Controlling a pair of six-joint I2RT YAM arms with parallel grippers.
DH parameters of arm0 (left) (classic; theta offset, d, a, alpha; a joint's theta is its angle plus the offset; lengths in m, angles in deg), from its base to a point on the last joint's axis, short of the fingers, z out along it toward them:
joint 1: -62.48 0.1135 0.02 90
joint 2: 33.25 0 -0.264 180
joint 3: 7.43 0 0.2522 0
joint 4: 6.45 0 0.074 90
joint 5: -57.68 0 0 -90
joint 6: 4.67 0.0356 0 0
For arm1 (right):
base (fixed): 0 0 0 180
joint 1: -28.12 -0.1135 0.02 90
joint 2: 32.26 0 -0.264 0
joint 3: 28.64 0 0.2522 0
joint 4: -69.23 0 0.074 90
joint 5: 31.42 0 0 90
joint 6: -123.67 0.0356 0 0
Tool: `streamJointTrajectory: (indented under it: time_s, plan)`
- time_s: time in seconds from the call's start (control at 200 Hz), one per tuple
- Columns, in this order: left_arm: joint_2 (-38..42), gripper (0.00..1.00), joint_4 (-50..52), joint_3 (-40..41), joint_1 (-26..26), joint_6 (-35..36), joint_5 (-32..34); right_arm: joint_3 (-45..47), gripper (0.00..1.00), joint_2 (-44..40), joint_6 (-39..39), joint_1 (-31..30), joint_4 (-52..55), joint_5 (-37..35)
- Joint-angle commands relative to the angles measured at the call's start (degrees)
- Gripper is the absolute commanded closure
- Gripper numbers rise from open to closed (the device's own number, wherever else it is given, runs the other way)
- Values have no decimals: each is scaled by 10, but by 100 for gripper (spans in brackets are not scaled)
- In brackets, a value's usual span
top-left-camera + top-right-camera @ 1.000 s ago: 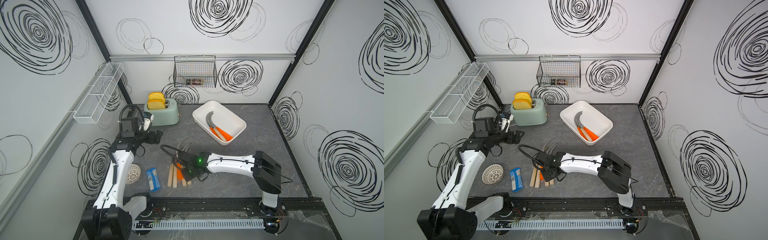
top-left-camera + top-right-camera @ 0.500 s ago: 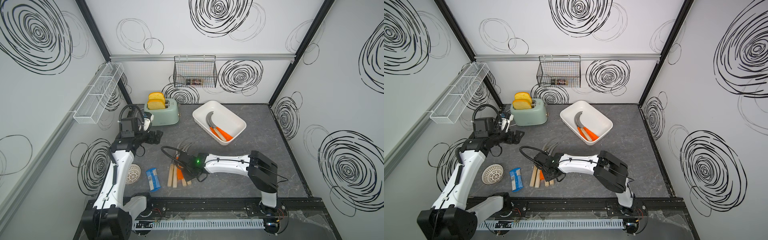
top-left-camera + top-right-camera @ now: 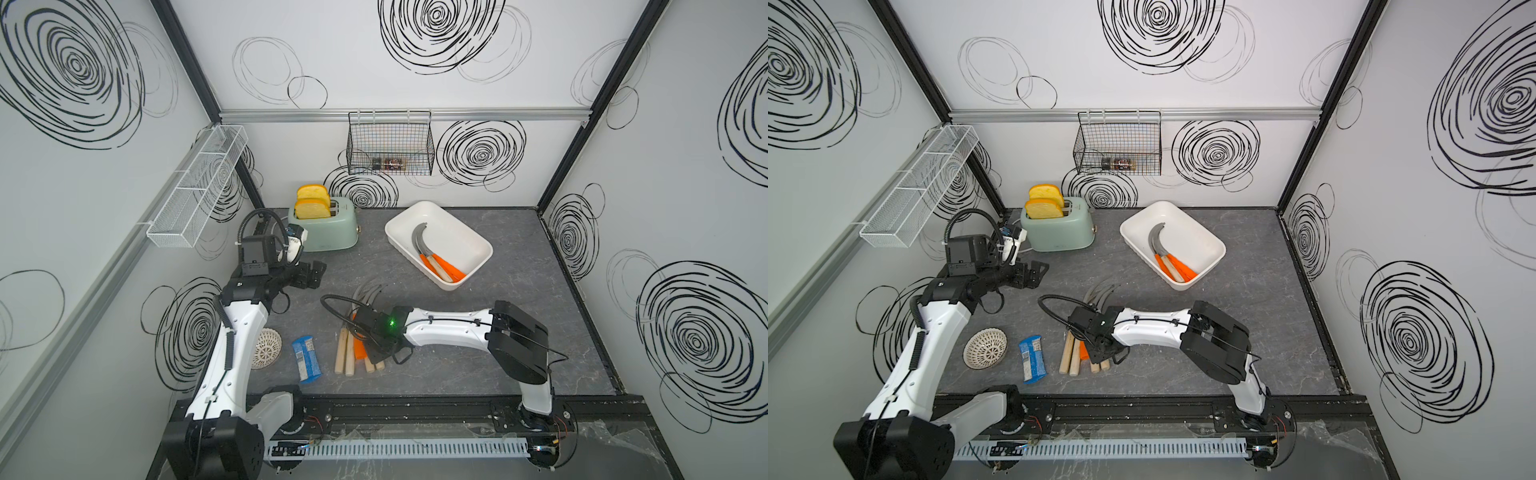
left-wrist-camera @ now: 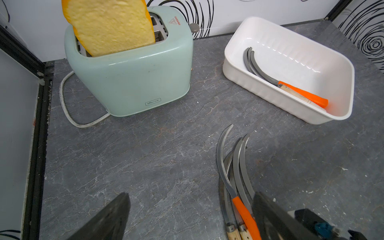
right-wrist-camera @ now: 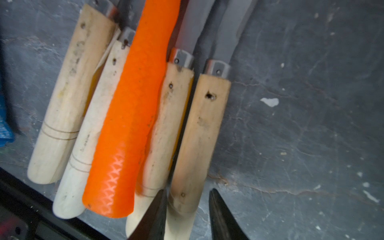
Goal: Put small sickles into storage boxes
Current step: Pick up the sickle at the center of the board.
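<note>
Several small sickles [image 3: 353, 347] [image 3: 1077, 353] lie bunched on the grey table, handles toward the front, blades fanned toward the back. My right gripper [image 5: 187, 191] is low over the handle ends. It is open, and its fingers straddle the outermost wooden handle [image 5: 199, 135]; one finger touches it and a gap shows at the other. An orange handle [image 5: 133, 116] lies among the wooden ones. The white storage box [image 3: 478, 245] [image 3: 1219, 249] [image 4: 340, 68] holds a few sickles [image 3: 436, 259] [image 4: 295, 91]. My left gripper [image 3: 313, 276] [image 4: 191, 194] hangs open and empty over the table near the toaster.
A mint toaster [image 3: 328, 230] with bread stands at the back left, its cord on the table. A blue packet [image 3: 305, 359] and a white perforated dome [image 3: 268, 349] lie left of the pile. A black wire basket [image 3: 390, 145] and a white mesh rack [image 3: 195, 187] hang on the walls.
The right arm's elbow has edged slightly left while its gripper stayed over the handle ends. The left arm has not moved.
</note>
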Motion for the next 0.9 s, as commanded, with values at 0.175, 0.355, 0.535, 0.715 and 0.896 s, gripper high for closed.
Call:
streamJointTrajectory:
  time_s: [0.175, 0.355, 0.535, 0.715, 0.896]
  plan:
    - [9, 4, 4, -11, 5, 10, -14, -26, 62, 21, -6, -2, 34, -19]
    - [9, 4, 2, -11, 5, 9, -15, -28, 63, 24, -9, -1, 40, -27]
    - [9, 4, 0, -11, 5, 6, -17, -25, 63, 25, -8, 6, 48, -30]
    - [9, 4, -2, -12, 5, 6, -18, -29, 63, 29, -12, 9, 51, -30]
    - [10, 4, -2, -11, 5, 5, -20, -42, 63, 43, -18, 10, 58, -29]
